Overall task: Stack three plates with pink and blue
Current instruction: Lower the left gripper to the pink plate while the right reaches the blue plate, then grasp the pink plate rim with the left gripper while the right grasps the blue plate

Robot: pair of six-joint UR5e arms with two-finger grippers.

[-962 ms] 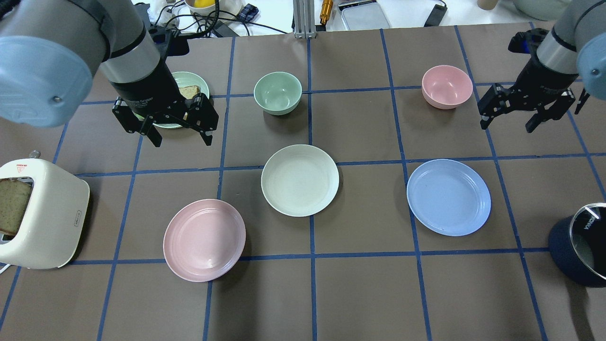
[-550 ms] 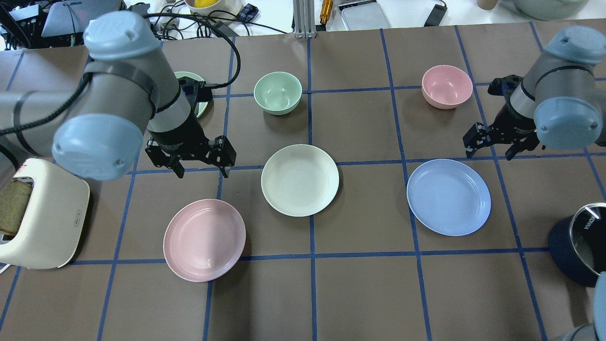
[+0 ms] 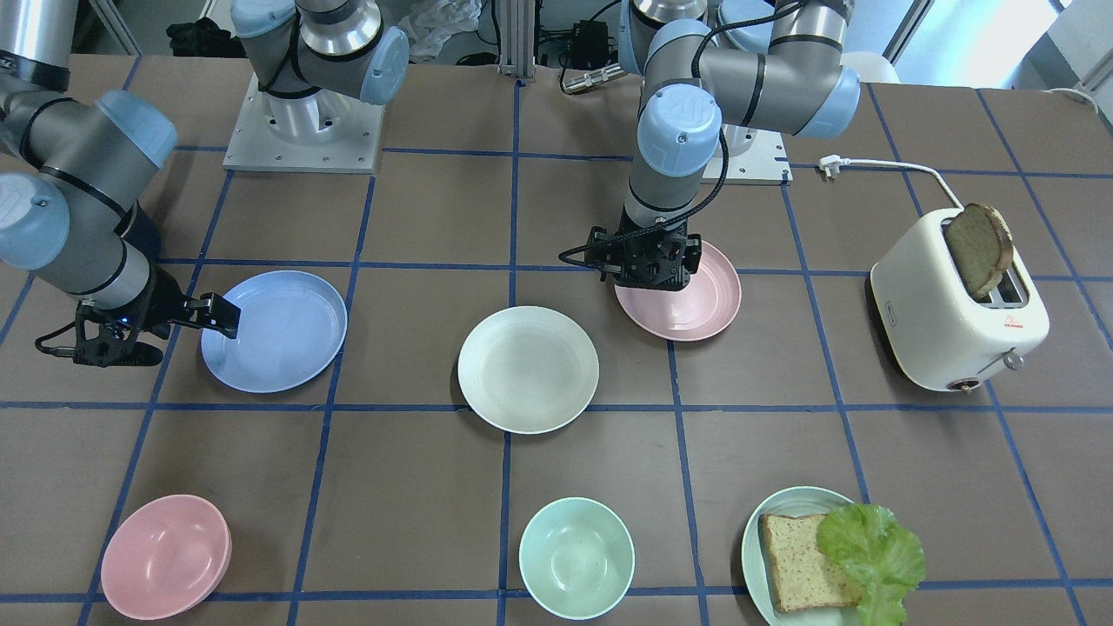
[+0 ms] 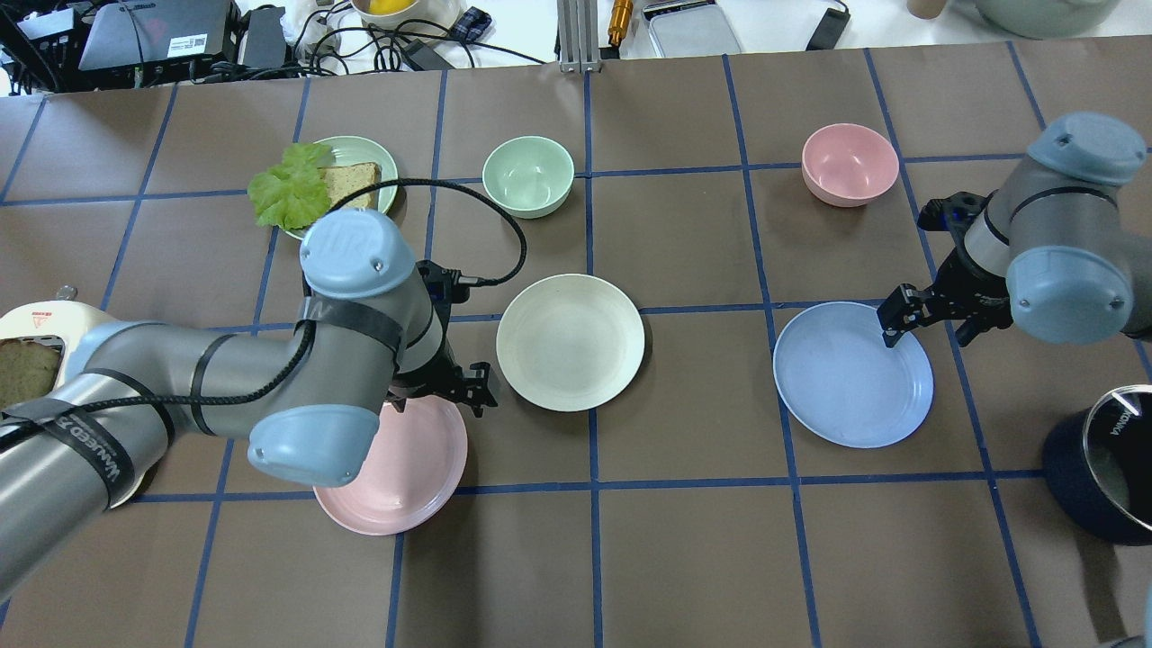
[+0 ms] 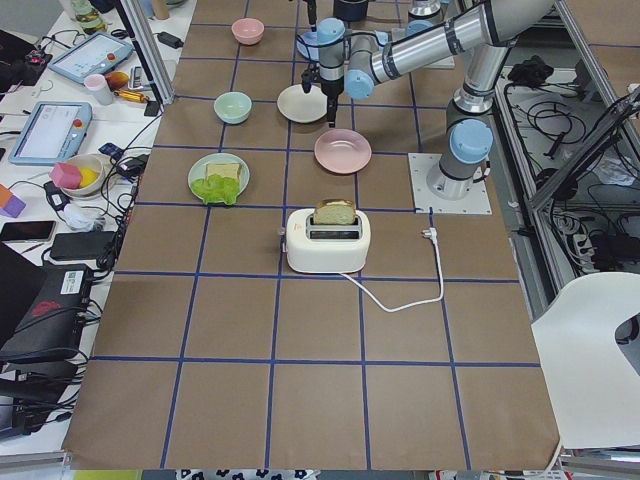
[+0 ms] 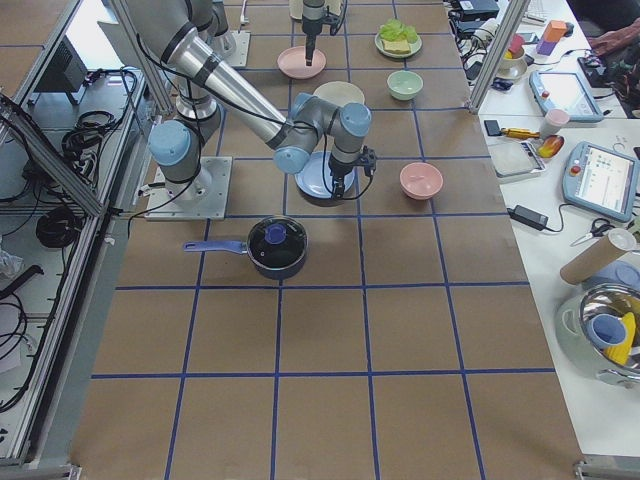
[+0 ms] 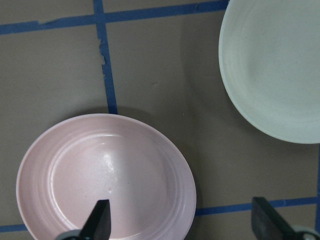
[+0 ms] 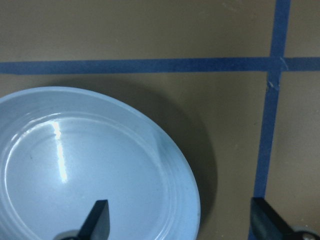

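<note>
Brown paper crossed by blue tape lines covers the table (image 4: 684,558). The left arm lies low across it from the robot's left, its wrist turned straight down. The left gripper (image 7: 182,222) stands with jaws wide apart. One finger hangs over the inside of the shallow round dusty pink plastic plate (image 4: 414,477), the other past its rim over bare table, on the side towards the cream-white round plate (image 4: 571,342). The right arm is folded at the elbow with its wrist also pointing down. The right gripper (image 8: 181,220) is likewise spread across the far outer rim of the light blue round plate (image 4: 846,387). No finger touches a plate.

The cream-white plate lies between the pink and blue ones, apart from both. Farther from the robot sit a mint bowl (image 4: 528,175), a pink bowl (image 4: 850,164) and a pale green plate (image 3: 756,539) bearing bread and lettuce. A cream toaster (image 3: 956,322) holding a bread slice stands at the left end, and a dark blue lidded pot (image 4: 1102,468) at the right.

All three plates lie flat, hollow side up. Being round, they have no long axis.
</note>
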